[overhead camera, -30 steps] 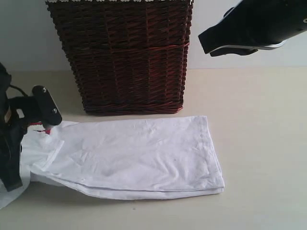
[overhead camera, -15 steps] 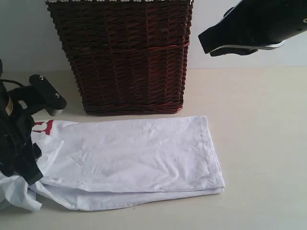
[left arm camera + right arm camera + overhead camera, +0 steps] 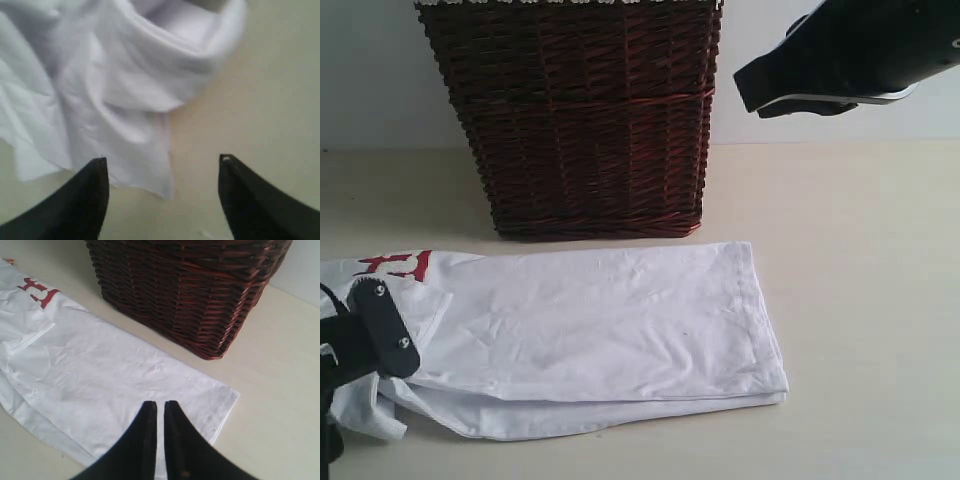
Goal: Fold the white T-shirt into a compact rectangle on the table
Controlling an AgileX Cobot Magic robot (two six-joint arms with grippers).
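Your left fingers (image 3: 85, 205) stand well apart in the left wrist view and hold nothing. Just beyond them the bunched, rumpled end of the white T-shirt (image 3: 125, 100) lies loose on the bench (image 3: 265, 110). In the right wrist view your right fingers (image 3: 150, 440) are pressed together and empty, hovering above the shirt's smoother hem end, with the dark wicker basket (image 3: 190, 290) behind. The exterior view shows the shirt as a long flat band in front of the basket, red lettering (image 3: 398, 265) at its left end and layered edges along the near side. Expect light, limp cotton that sags and lets its layers slide. You would likely do best to pinch an end's corners through every layer.
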